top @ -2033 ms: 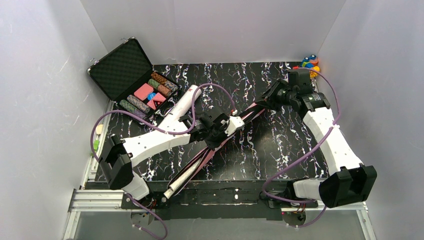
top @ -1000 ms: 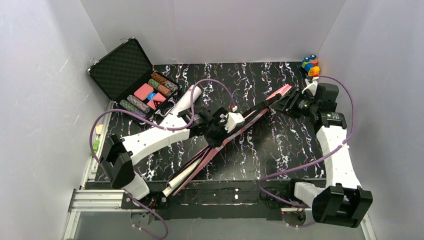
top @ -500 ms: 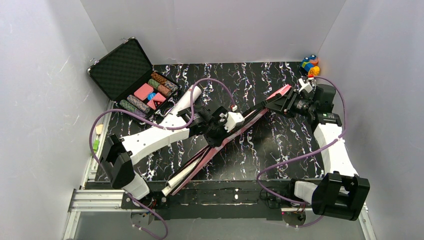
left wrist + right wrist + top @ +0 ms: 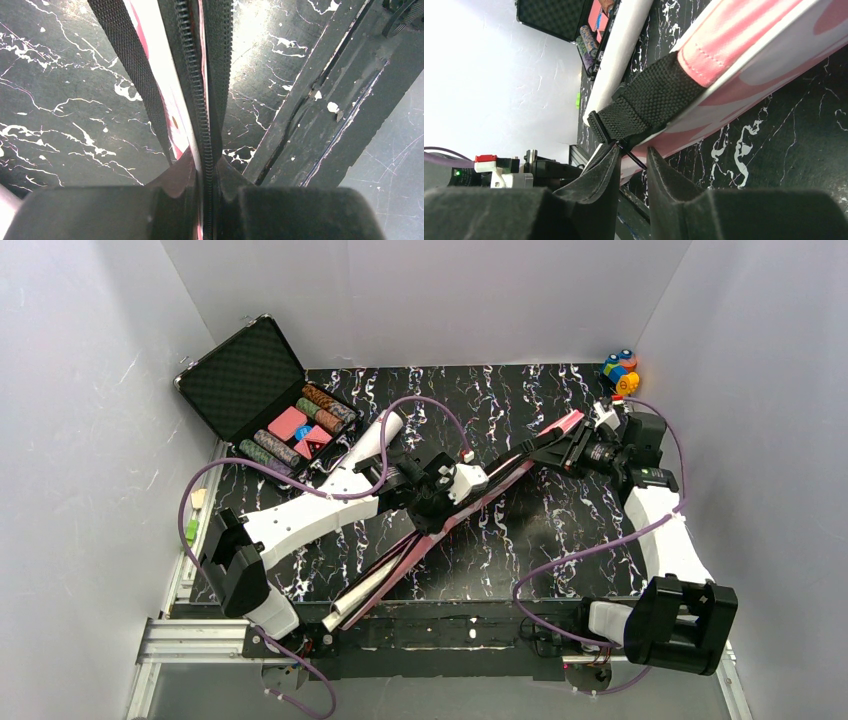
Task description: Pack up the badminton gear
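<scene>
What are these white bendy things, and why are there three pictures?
They are two robot arms with two-finger grippers. One picture looks down from above. The other two come from small cameras on each wrist. On the black marbled table are a long pink racket cover, a white tube, an open case of poker chips and a little colourful toy. The left gripper is shut on the cover's zipper edge. The right gripper is at the cover's far end by the black strap, fingers nearly together. Whether it grips anything, I cannot tell.
</scene>
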Motion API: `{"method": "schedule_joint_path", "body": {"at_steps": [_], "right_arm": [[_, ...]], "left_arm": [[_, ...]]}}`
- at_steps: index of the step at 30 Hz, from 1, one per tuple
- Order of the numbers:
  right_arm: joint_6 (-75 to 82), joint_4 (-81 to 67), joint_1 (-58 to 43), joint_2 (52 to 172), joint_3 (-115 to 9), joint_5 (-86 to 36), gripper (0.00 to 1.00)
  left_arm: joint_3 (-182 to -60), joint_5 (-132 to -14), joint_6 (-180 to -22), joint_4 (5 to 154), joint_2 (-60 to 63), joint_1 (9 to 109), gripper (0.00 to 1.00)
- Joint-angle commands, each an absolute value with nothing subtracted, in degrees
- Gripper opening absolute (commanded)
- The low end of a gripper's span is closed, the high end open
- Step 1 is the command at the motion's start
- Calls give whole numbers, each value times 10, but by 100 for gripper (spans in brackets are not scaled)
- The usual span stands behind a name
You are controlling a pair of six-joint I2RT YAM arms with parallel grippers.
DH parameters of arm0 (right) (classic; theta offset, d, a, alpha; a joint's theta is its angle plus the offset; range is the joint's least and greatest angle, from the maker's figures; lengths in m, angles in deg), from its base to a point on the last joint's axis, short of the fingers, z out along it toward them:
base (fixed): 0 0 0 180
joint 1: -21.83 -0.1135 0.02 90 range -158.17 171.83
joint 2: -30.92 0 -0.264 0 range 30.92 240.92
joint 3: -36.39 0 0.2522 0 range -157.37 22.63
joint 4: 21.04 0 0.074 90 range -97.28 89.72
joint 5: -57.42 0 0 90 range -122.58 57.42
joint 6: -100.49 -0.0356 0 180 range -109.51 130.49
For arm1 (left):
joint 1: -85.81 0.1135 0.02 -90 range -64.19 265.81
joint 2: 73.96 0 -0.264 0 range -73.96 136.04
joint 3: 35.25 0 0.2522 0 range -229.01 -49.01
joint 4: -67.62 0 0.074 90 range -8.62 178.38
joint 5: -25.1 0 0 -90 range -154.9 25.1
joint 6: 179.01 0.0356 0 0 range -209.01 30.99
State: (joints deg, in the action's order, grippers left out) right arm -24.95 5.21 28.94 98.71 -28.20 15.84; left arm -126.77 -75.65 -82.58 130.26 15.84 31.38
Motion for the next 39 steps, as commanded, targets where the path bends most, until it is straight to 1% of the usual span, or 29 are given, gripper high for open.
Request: {"method": "schedule_joint_path", "body": {"at_steps": [1, 4, 6, 9, 17, 20, 23, 34, 35, 37, 39], "right_arm": [[-264, 19, 292, 984, -272, 173, 29], [-269, 13, 292, 976, -263, 173, 24], [-277, 4, 292, 966, -251, 177, 19], [-290, -11, 291, 950, -236, 184, 1], [-317, -4, 268, 891, -204, 190, 1], [-339, -16, 227, 872, -189, 179, 1], [-358, -30, 164, 865, -183, 156, 1], [-383, -67, -39, 887, -167, 93, 1], [-384, -80, -50, 892, -165, 89, 1], [-384, -96, -93, 902, -160, 72, 1], [-384, -100, -123, 911, -154, 46, 1]], "left_arm": [[-1304, -770, -821, 1282, 122, 318, 0], [-1305, -771, -822, 1282, 124, 318, 0], [-1306, -771, -822, 1281, 125, 318, 0], [-1308, -770, -822, 1282, 127, 318, 0], [-1311, -772, -822, 1281, 133, 318, 0], [-1314, -773, -823, 1281, 136, 318, 0], [-1318, -774, -823, 1282, 140, 318, 0], [-1333, -771, -832, 1283, 146, 318, 0], [-1337, -771, -836, 1283, 147, 319, 1], [-1342, -778, -847, 1284, 151, 320, 8], [-1346, -792, -863, 1283, 155, 323, 21]]}}
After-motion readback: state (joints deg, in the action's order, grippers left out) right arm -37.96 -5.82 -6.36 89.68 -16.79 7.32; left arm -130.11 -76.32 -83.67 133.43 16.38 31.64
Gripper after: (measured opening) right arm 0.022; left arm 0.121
